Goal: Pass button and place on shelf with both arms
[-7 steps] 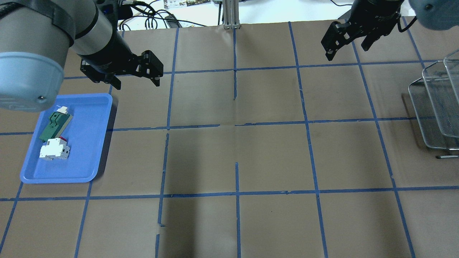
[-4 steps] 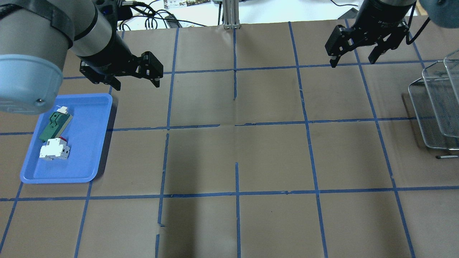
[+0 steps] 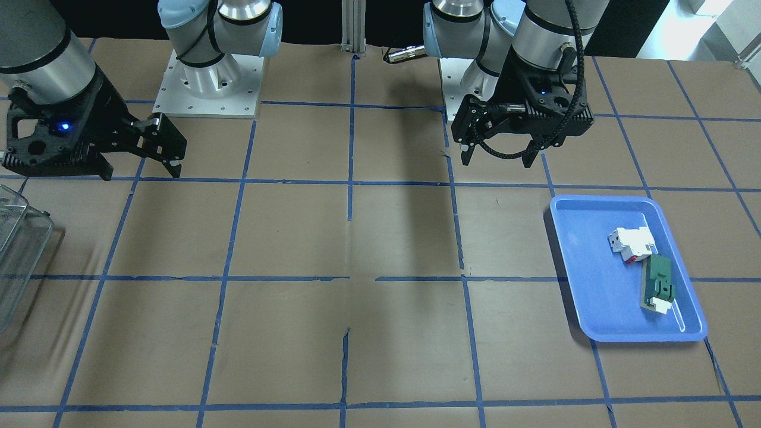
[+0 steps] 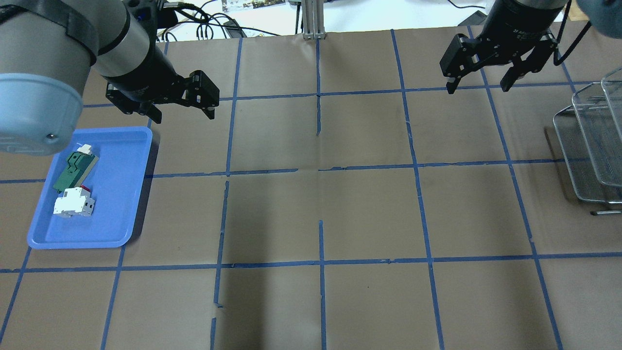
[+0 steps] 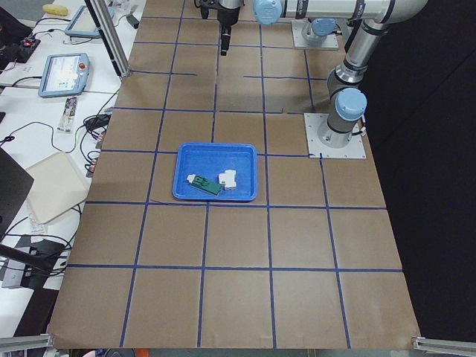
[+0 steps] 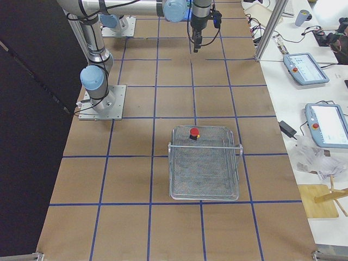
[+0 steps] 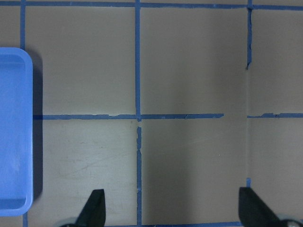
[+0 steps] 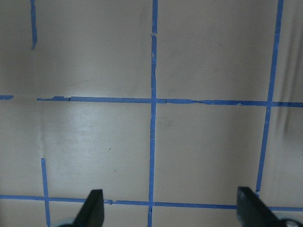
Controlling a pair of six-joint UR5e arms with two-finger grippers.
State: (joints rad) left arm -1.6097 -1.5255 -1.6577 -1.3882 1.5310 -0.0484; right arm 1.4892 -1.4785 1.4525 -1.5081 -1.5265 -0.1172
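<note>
Parking is the step, by my read; nothing on the desk (image 4: 369,209) looks left to hand over.

- Left arm (image 4: 58,53) hangs over the far-left squares and right arm (image 4: 520,19) over the far-right ones, well apart.
- Shelf (image 6: 205,145) sits at the desk's right end, blue tray (image 4: 121,194) at its left end.
- Left claw (image 4: 184,115): jaws spread wide, nothing held, just beyond the tray's far corner.
- Right claw (image 4: 478,88): also spread wide and empty, near the shelf but clear of its wire.
- Green-and-white block (image 4: 75,170) and white-and-red block (image 4: 73,203) lie close together in the tray, apparently touching. Not mine to move.
- Button (image 6: 194,132) stands upright, red cap up, on the shelf's mesh near one edge. Only the right-side view shows it.

To do it well:
- Hold both claws high.
- Don't sweep the right claw across the shelf wire or nudge the button.
- Hold the left claw off the tray rim.
</note>
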